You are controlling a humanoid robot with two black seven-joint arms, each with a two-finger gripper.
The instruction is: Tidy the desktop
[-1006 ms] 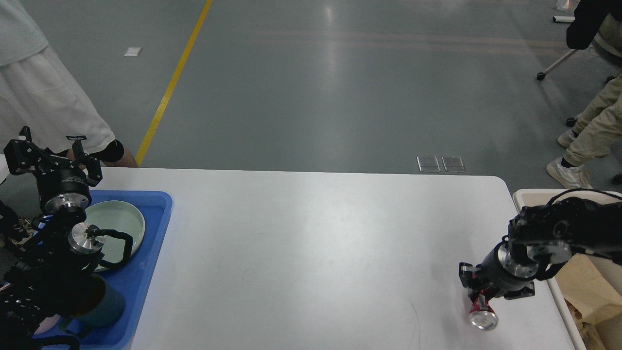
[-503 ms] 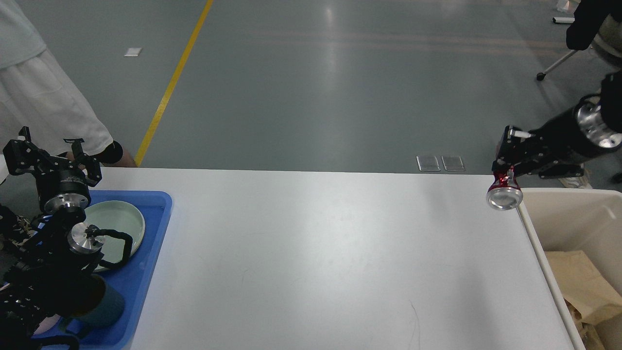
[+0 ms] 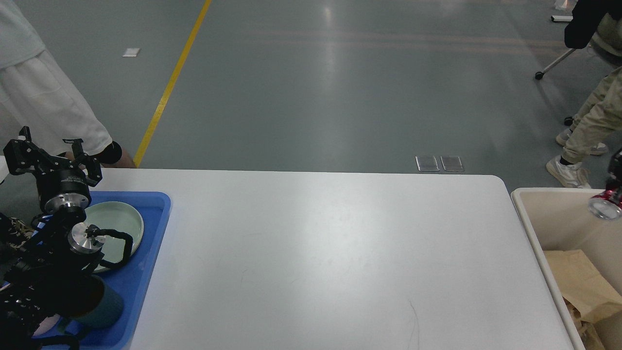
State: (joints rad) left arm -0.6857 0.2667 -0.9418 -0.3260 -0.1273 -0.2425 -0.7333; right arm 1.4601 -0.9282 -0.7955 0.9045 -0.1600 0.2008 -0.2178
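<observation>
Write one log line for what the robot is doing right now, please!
left end effector: open, above blue tray | red can: over beige bin | desktop

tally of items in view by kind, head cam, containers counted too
Blue tray: 1
Beige bin: 1
Pale green plate: 1
Dark teal cup: 1
Red can: 1
Brown paper: 1
Pink dish: 1
Total: 7

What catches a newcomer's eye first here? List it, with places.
The wide white desktop fills the middle. At its left edge a blue tray holds a pale green plate beneath the open left gripper. At far right, a red can hangs over the beige bin.
</observation>
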